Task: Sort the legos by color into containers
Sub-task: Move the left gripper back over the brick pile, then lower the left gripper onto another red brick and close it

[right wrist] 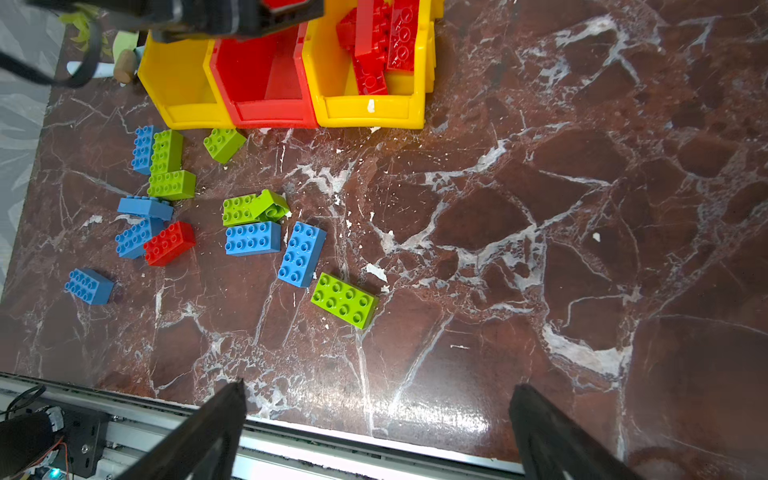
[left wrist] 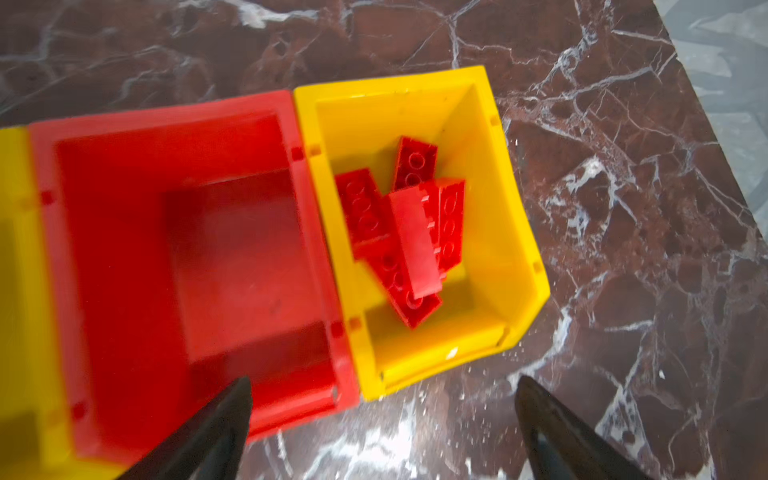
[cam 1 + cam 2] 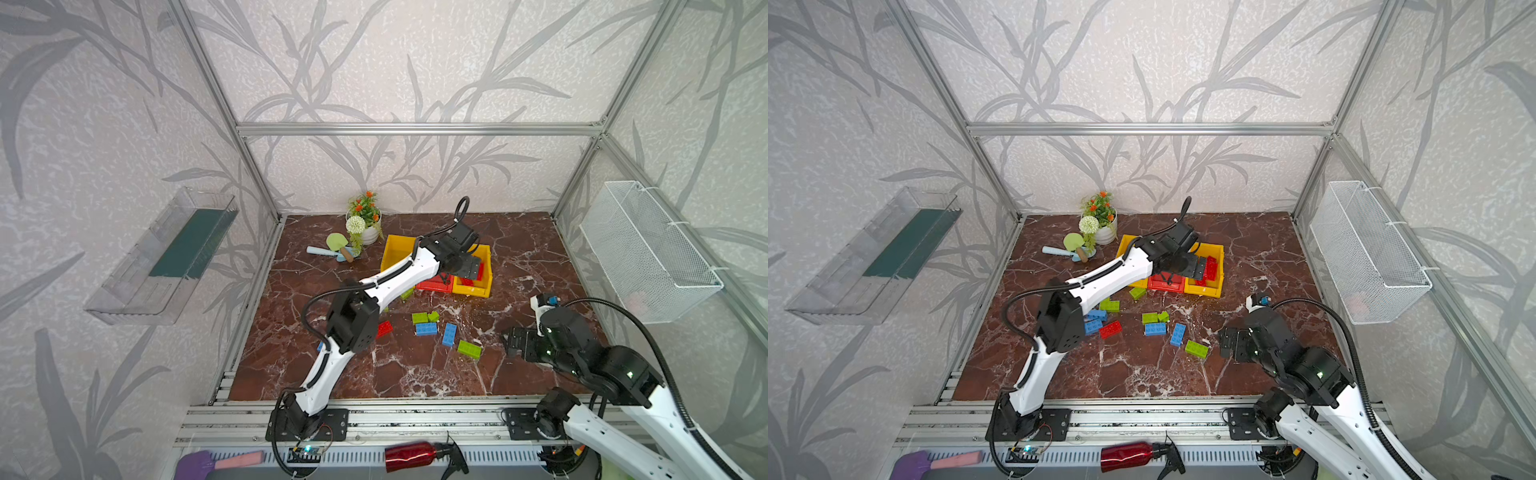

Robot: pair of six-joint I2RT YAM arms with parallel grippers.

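Left pincer [image 2: 383,379] gapes empty above red bricks [image 2: 415,232] in the yellow bin [image 2: 519,232]; right pincer [image 1: 377,384], also spread, idles; lone red brick [image 1: 169,243] likely next.

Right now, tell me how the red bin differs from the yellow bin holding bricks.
The red bin is red and empty; the yellow bin is yellow and holds a pile of red bricks. The red bin sits mid-row; the yellow bin ends the row. Both are open-top, sloped-front, joined side by side.
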